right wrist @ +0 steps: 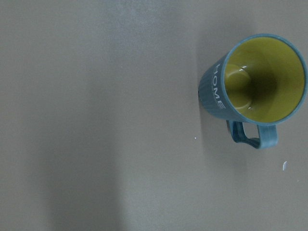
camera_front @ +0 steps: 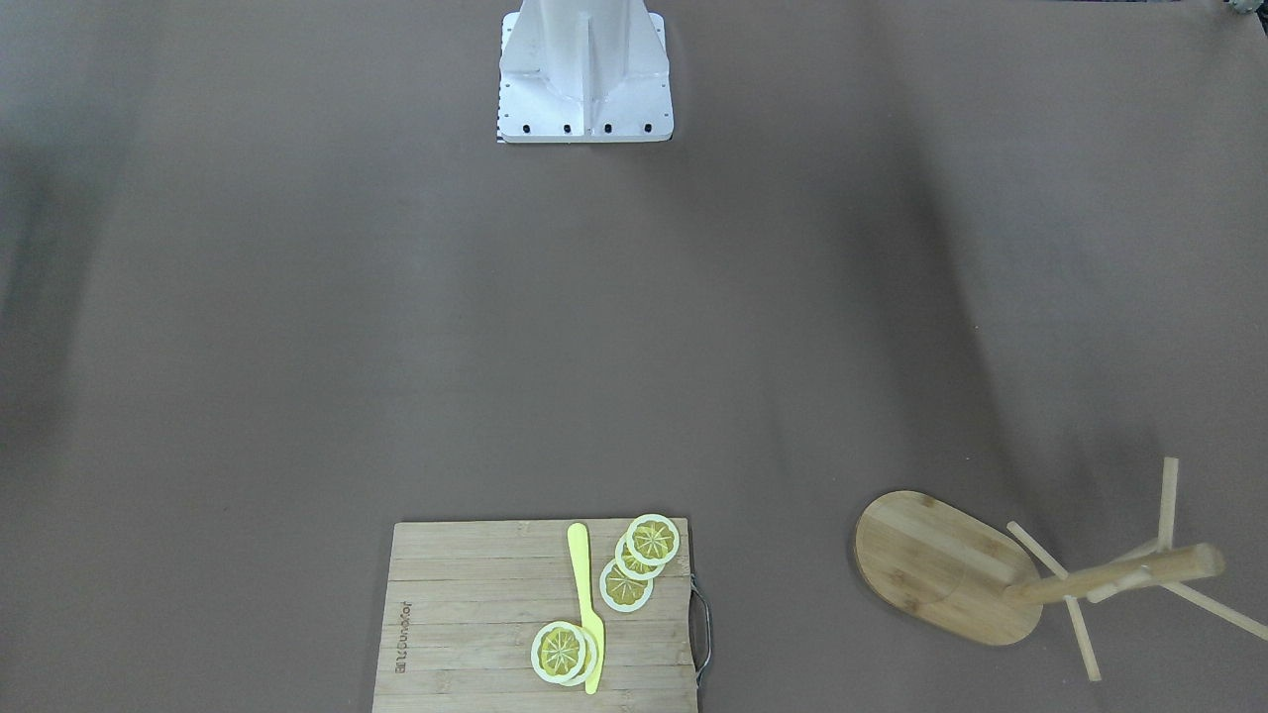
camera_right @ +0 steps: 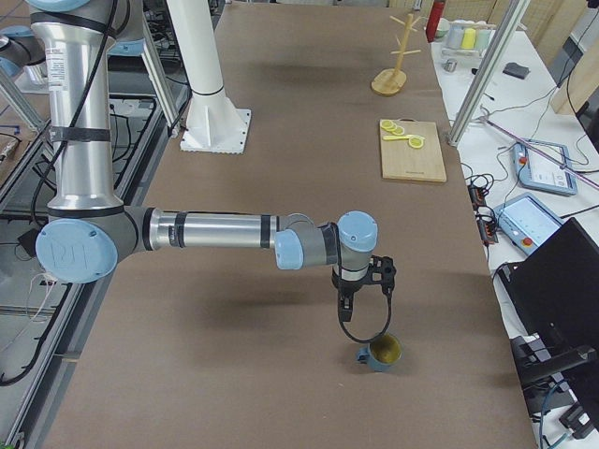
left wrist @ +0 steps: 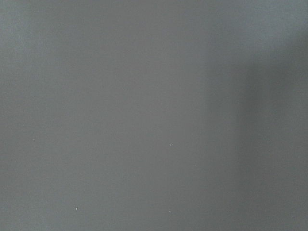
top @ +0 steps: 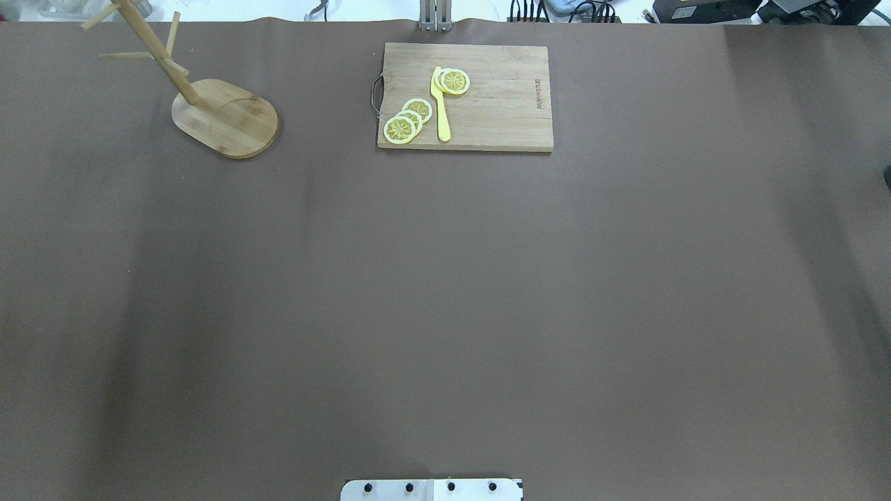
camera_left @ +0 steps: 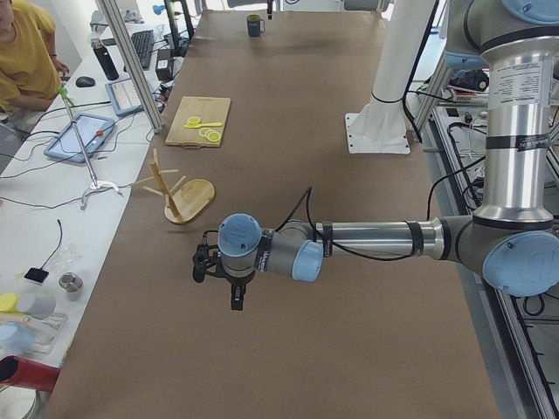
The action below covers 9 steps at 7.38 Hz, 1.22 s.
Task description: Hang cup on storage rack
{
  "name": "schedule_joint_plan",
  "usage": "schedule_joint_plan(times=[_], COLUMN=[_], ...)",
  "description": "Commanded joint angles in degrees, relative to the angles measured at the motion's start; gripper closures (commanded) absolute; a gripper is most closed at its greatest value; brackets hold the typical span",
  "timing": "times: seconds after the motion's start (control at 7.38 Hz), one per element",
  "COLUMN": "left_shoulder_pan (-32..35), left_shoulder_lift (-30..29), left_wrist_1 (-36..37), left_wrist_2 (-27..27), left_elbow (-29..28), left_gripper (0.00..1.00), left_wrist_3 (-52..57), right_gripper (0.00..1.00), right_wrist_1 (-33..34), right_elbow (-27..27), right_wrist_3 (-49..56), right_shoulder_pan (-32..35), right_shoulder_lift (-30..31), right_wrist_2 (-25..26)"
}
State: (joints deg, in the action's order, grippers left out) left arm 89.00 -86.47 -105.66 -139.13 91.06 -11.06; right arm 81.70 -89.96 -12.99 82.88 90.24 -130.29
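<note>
A matte brown sheet covers the long table [top: 445,278]. My left gripper [camera_left: 236,297] and right gripper [camera_right: 344,311] hang over it; I cannot tell whether their jaws are open or closed. A slatted rectangular bamboo board [top: 501,111] lies top centre of the overhead frame. The wooden rack [top: 230,122], with oval base, round post and thin pegs, stands upper left. The ribbed blue-grey cup [right wrist: 255,82], glossy yellow inside, stands upright low in the right side view, near my right gripper.

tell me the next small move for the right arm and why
Probably a short sideways shift of the right tool until it is centred over the cup. The cup stands upright, ungrasped, and sits at the right edge of the wrist view rather than under the tool, so lowering now would likely miss it.
</note>
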Motion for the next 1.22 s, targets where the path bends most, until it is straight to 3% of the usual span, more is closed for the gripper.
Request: schedule_joint_plan(times=[0.0, 1.08], left_shoulder_pan=[0.0, -0.1], left_shoulder_lift=[0.4, 0.3], left_wrist_1=[-0.1, -0.2], left_wrist_2=[-0.1, -0.2], left_elbow=[0.6, 0.8], left_gripper=[0.02, 0.02], left_wrist_3=[-0.3, -0.5], right_gripper=[0.0, 0.0], right_wrist_1=[0.0, -4.0], right_elbow=[-0.5, -1.0], right_wrist_3=[-0.1, -0.5], right_shoulder_pan=[0.0, -0.1], right_shoulder_lift=[0.1, 0.6], right_wrist_2=[-0.3, -0.3])
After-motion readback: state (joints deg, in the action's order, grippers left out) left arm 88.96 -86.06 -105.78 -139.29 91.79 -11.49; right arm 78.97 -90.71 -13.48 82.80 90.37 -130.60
